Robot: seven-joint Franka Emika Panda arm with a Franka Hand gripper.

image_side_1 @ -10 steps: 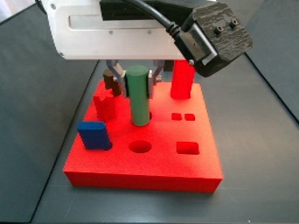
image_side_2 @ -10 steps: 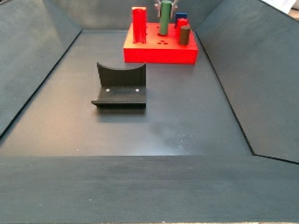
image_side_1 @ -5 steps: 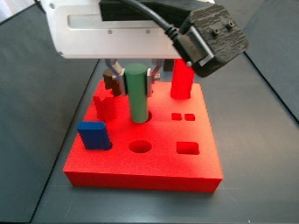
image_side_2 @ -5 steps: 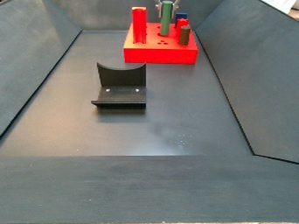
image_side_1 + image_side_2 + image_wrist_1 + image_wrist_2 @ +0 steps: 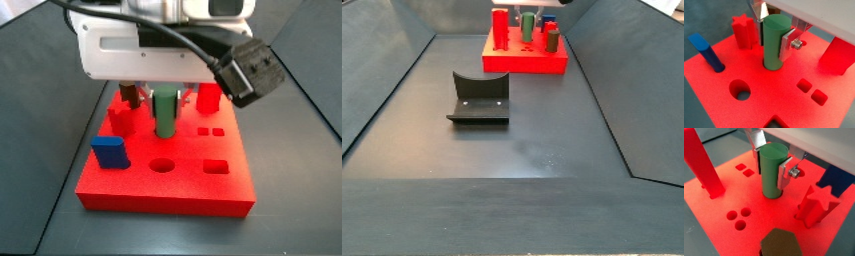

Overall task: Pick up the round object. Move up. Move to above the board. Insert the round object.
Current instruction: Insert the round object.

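Note:
The round object, a tall green peg (image 5: pixel 773 42), stands upright on the red board (image 5: pixel 764 100), its foot in a round hole in the board. My gripper (image 5: pixel 774 50) is down around it, the silver fingers (image 5: pixel 787 46) pressed on both its sides, shut on it. Both wrist views show this grip (image 5: pixel 772 178). In a side view the peg's top (image 5: pixel 167 118) shows below the gripper. An open round hole (image 5: pixel 162 165) lies in front of the peg.
On the board stand a blue block (image 5: pixel 108 152), a red star piece (image 5: pixel 120 121), a tall red pillar (image 5: pixel 209 97) and a dark brown six-sided peg. A square hole (image 5: pixel 215 167) lies beside the round one. The fixture (image 5: pixel 480 98) stands on the floor before the board (image 5: pixel 523 64).
My gripper has come down lower around the green peg. The peg has gone down into its hole, and the board has stayed in place.

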